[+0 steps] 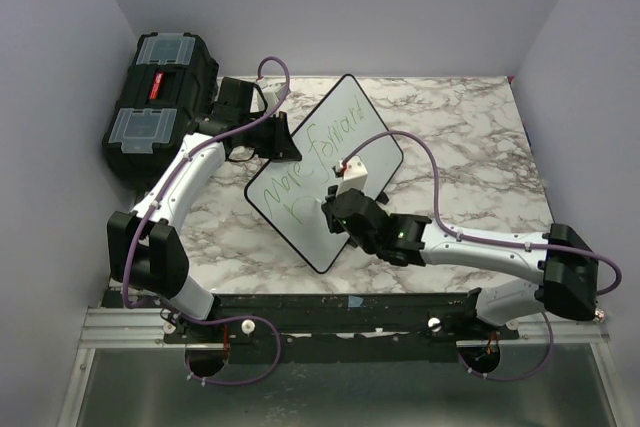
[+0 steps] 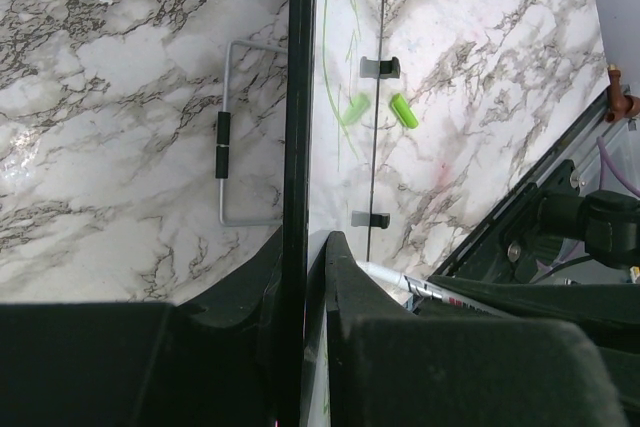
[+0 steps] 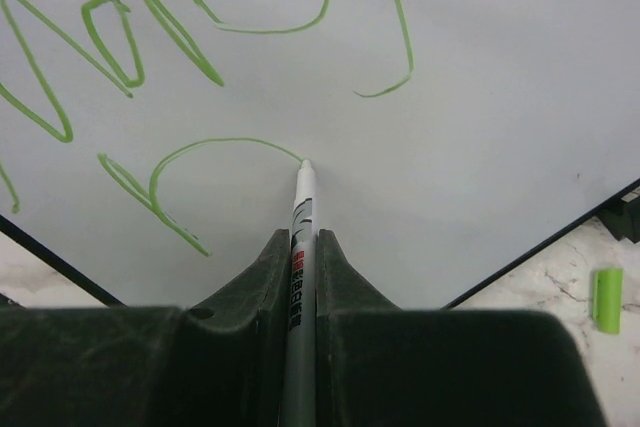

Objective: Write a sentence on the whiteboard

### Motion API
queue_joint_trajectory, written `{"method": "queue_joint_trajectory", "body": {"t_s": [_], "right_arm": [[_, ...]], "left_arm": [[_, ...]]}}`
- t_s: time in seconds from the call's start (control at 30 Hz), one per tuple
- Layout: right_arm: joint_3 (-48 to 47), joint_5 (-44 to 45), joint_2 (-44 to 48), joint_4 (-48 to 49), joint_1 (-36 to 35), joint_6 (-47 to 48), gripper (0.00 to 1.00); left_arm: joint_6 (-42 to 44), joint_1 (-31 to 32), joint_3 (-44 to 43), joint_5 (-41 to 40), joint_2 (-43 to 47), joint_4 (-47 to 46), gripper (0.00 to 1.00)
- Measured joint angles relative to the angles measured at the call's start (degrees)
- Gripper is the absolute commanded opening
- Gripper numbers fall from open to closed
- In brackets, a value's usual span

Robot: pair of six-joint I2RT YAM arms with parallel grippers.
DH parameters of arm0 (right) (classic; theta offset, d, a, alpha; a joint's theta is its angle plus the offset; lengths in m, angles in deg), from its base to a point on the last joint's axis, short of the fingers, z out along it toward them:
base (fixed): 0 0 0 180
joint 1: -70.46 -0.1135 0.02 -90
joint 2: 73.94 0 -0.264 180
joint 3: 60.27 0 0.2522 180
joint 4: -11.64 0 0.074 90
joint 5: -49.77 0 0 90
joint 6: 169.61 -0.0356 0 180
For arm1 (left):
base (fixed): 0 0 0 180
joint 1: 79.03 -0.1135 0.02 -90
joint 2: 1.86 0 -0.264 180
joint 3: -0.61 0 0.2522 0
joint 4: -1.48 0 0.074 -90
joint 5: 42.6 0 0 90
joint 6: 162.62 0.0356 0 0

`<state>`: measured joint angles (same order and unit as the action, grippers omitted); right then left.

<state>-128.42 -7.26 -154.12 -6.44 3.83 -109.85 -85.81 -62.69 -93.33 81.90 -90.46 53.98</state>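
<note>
Two clear-lidded toolbox compartments (image 1: 143, 127), contents unclear, near the whiteboard (image 1: 372, 117).

Your right fingers (image 3: 255, 287) are clamped on a marker (image 3: 303, 209), its tip touching the whiteboard (image 3: 490, 137) at the end of a curved green stroke. Above it, green writing (image 3: 165, 32) crosses the board. A green cap (image 3: 606, 299) lies on the marbled surface (image 3: 545, 292), beyond the board's black rim.
</note>
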Motion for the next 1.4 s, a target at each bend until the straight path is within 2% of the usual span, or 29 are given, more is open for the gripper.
{"method": "queue_joint_trajectory", "body": {"t_s": [0.33, 0.9, 1.17, 1.4], "right_arm": [[1.70, -5.09, 1.60, -0.50, 0.74, 1.53, 0.01], [-1.79, -25.57, -1.25, 0.76, -0.35, 3.74, 0.01], [-1.14, -25.38, 1.33, 0.28, -0.37, 3.74, 0.01], [2.21, -17.35, 9.40, 0.35, 0.00, 3.72, 0.01]], "left_arm": [[0.02, 0.00, 0.00, -0.13, 0.00, 0.04, 0.00], [1.38, -0.07, 0.11, 0.57, 0.00, -0.63, 0.00], [1.22, 0.42, 0.11, 0.24, 0.46, -0.15, 0.00], [0.55, 0.79, 0.11, -0.44, 0.81, 0.07, 0.00]]}}
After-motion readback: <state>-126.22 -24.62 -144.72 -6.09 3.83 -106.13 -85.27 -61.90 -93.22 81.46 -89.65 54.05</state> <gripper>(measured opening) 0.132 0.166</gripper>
